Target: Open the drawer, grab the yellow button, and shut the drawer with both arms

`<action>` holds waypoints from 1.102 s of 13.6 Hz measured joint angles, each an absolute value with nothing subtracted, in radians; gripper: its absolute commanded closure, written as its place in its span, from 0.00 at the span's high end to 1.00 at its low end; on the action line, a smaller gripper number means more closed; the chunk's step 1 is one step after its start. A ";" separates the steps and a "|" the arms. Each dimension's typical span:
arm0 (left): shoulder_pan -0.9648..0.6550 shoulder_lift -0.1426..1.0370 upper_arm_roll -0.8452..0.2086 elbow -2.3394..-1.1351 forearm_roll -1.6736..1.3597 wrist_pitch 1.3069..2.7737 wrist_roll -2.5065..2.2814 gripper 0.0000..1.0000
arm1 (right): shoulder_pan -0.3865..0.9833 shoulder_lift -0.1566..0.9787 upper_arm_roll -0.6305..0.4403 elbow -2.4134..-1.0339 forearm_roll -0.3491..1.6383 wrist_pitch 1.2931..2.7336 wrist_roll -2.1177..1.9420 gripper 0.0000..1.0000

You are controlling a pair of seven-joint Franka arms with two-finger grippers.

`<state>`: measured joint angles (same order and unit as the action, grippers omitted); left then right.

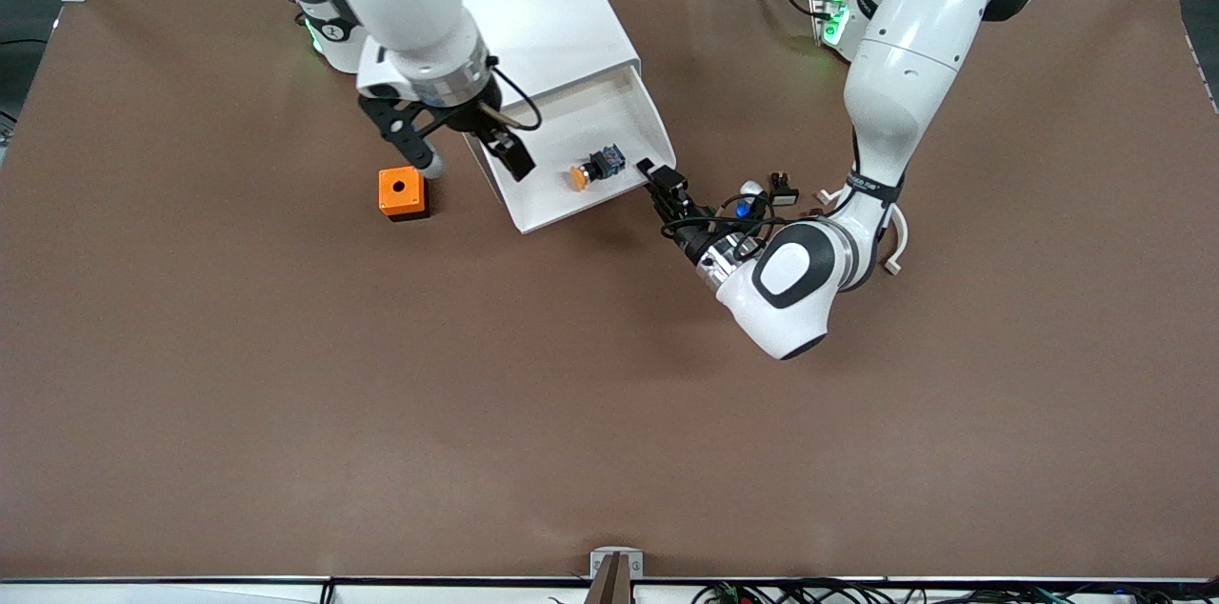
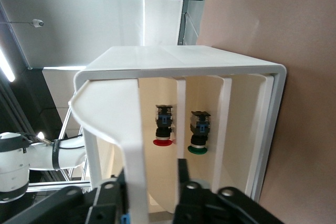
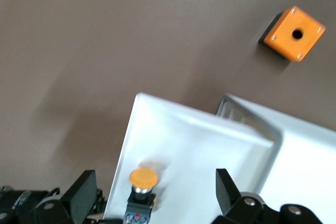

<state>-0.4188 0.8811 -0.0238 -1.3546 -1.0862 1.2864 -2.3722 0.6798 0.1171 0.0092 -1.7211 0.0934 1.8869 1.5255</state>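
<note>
The drawer (image 1: pixel 590 156) stood pulled out of the cabinet (image 1: pixel 543 4). The left gripper (image 1: pixel 664 180) straddled its front lip, fingers slightly parted; the right gripper (image 1: pixel 467 156) hung wide open, empty, over the drawer, where the button (image 1: pixel 592 168) lay. Only the left wrist view showed red and green buttons (image 2: pixel 181 129) in lower drawers.

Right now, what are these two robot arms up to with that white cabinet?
The top drawer is pulled out, and an orange-capped button lies in it. The left gripper is at the drawer's front lip, fingers on either side of it. The right gripper hangs open over the drawer, above the button, not touching it. An orange cube sits beside the cabinet.
</note>
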 measured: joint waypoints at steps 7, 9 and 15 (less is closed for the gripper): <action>-0.392 0.895 -0.027 -1.341 -1.132 1.301 -2.229 1.00 | 0.796 0.268 0.007 -1.691 0.049 1.964 1.679 1.00; -0.359 0.893 -0.056 -1.328 -1.136 1.280 -2.156 1.00 | 0.816 0.299 0.007 -1.680 0.036 1.976 1.706 1.00; -0.304 0.891 -0.089 -1.251 -1.136 1.198 -1.912 1.00 | 0.828 0.323 0.007 -1.672 0.035 1.979 1.745 1.00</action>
